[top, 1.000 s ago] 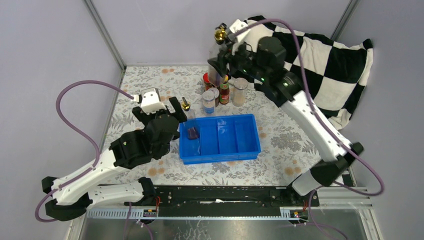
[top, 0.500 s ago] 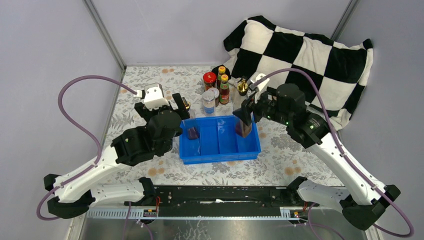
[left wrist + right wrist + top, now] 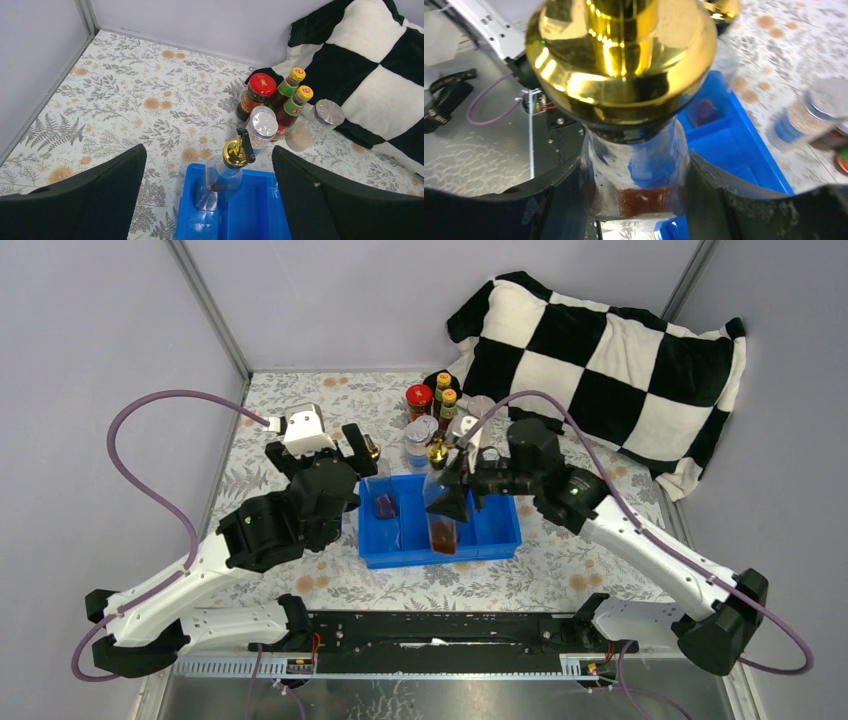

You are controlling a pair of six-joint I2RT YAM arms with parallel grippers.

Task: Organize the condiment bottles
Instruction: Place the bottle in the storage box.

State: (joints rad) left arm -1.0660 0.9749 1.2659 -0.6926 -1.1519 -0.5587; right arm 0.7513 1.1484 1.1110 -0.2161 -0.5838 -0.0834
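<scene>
My right claw point(image 3: 447, 502) is clamped on a clear gold-spouted bottle point(image 3: 441, 528). In the right wrist view I see its two fingers point(image 3: 551, 200) pressing on both sides of the glass, just under the shiny gold top. This bottle has a little dark sauce at the bottom. It looks about upright, over the middle of the blue tray point(image 3: 400, 558) and close to the tray's front wall. I cannot tell if its bottom touches the tray floor or hangs just above it.

My left claw point(image 3: 312, 445) is wide apart and holds nothing. It hovers over the desk point(image 3: 300, 405) beside the left end of the tray.

A second gold-spouted bottle point(image 3: 226, 172) stands upright in the leftmost part of the tray. It has dark sauce at the bottom too. It is out in front of the left claw, and the fingers do not touch it.

The other bottles stand close together on the desk behind the tray, near the black and white pillow point(image 3: 620, 350). There is a red-lidded jar point(image 3: 257, 92). Just beside it is a yellow-capped sauce bottle point(image 3: 287, 87), with its twin point(image 3: 294, 107) right in front. A silver-lidded shaker point(image 3: 261, 131) stands nearest the tray. A bigger shaker point(image 3: 315, 122) stands next to the pillow.
</scene>
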